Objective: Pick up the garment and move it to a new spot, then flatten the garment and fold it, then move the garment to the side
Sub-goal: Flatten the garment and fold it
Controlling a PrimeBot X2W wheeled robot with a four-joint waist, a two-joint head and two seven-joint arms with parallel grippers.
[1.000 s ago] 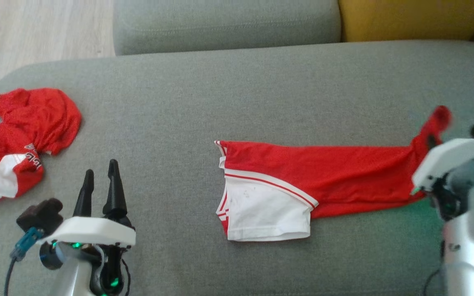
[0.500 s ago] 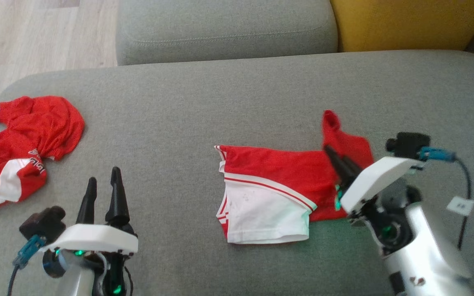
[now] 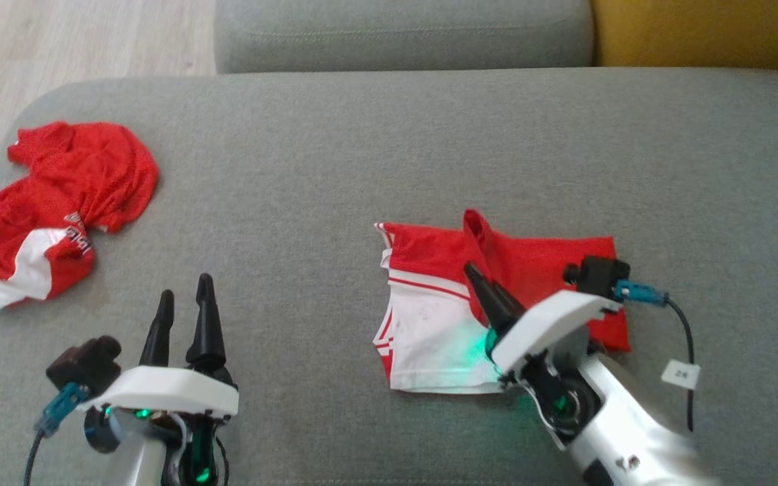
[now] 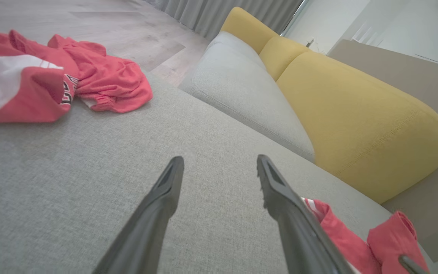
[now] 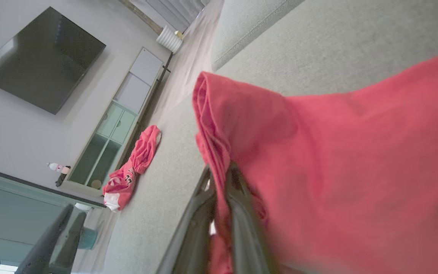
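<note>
1. Two red-and-white garments lie on the grey sofa seat [image 3: 335, 155] — the garment [image 3: 531, 260] to be folded is right of centre, and a crumpled jersey [image 3: 58, 196] is near the left edge.
2. Right gripper [image 3: 471, 268] is clamped on a raised fold of the garment's red cloth.
3. Left gripper [image 3: 186, 283] hovers over bare cushion, fingers spread — holding nothing.

I have a grey sofa seat [image 3: 335, 155] in front of me, with a grey back cushion [image 3: 402, 34] behind it and a yellow cushion [image 3: 706, 30] beside that. A crumpled red-and-white jersey [image 3: 58, 202] lies near the seat's left edge. Pale wooden floor [image 3: 58, 47] lies beyond. In my right wrist view, a dark wall screen [image 5: 40, 57] hangs above a glass-fronted cabinet [image 5: 105, 144].
</note>
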